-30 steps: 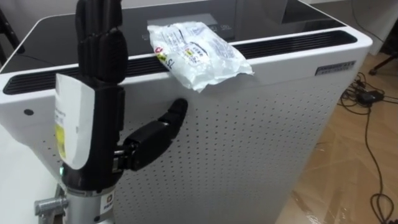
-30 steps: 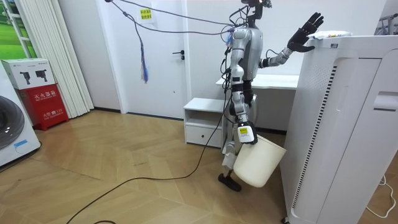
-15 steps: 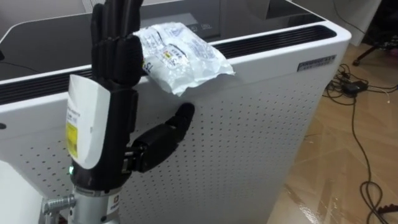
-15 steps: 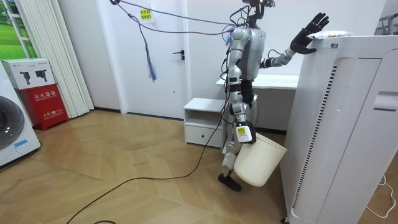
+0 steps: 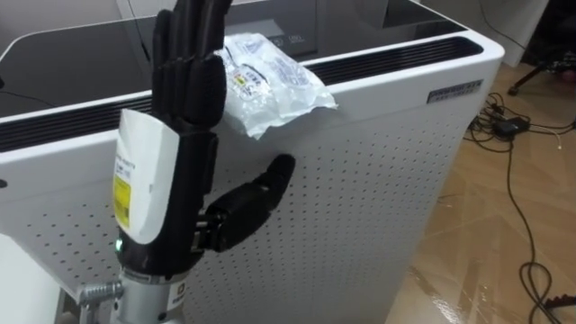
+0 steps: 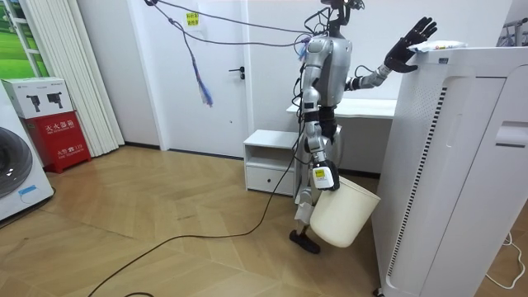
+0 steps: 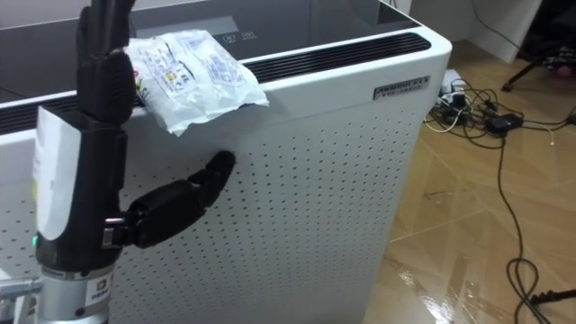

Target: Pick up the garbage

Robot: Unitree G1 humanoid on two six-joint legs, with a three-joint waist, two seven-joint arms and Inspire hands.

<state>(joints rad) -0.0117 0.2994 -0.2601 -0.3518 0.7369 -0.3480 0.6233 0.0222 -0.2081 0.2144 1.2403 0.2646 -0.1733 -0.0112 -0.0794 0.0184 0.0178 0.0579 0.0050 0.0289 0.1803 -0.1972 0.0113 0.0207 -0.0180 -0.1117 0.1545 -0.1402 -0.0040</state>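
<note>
Wrapper (image 5: 270,81), crumpled, overhanging purifier (image 5: 378,180) top edge. Left hand (image 5: 184,108) spread wide, empty, just beside it. Likely risk: straight fingers nudge wrapper off the edge.

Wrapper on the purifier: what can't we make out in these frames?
- Left end of the wrapper: in both eye views it lies behind the left hand, so contact cannot be told.
- Top of the left hand: cut off by the upper edge in both eye views.
- The right hand at the bin: too small in the room view to read its hold.
- The wrapper in the room view: too small for any detail.
</note>
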